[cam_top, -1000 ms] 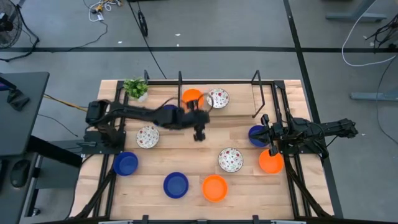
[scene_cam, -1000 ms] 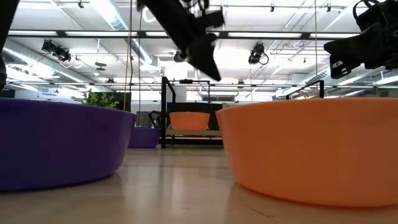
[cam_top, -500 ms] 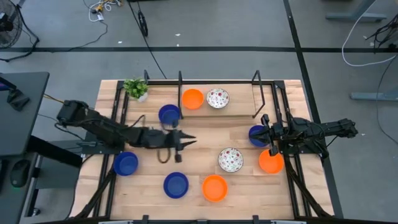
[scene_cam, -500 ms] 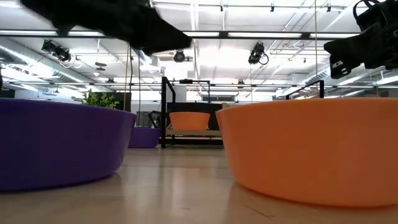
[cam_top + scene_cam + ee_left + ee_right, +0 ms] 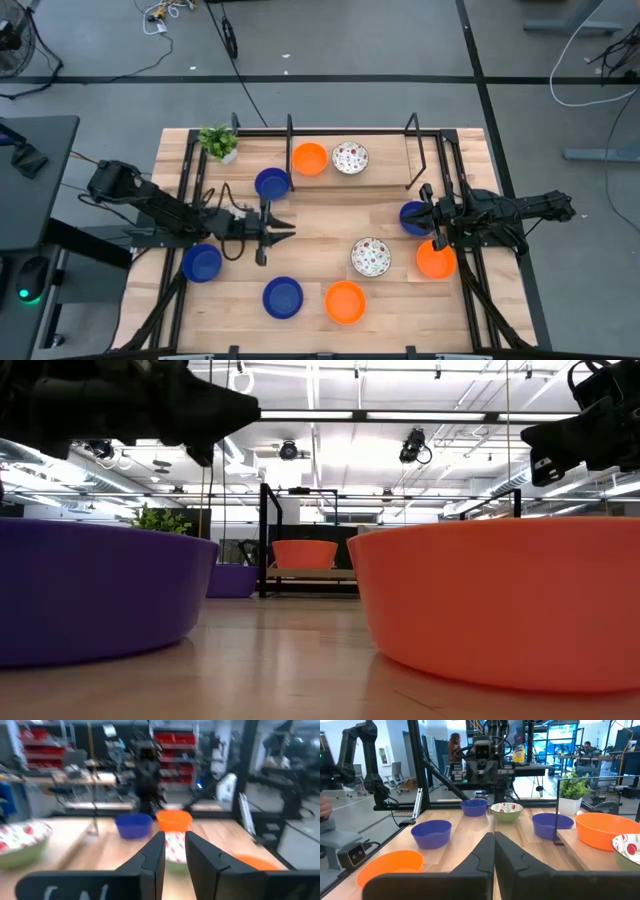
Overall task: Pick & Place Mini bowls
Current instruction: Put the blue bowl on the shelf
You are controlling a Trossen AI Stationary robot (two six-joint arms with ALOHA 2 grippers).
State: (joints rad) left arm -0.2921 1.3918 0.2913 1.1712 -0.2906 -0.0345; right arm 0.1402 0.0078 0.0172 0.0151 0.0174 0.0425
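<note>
High view, left pincer [image 5: 284, 232] empty, between blue bowls [image 5: 272, 184], [image 5: 283, 297]

Around my wooden worktop [image 5: 320, 215] lies a grey floor [image 5: 350, 45] crossed by dark lines, with loose cables [image 5: 165, 12] at the upper left of the frame and a dark desk [image 5: 30, 180] at the left. Beyond it, long ceiling lights [image 5: 400, 415] glow under white ducts, and red storage bins [image 5: 175, 737] fill shelves at the back.
</note>
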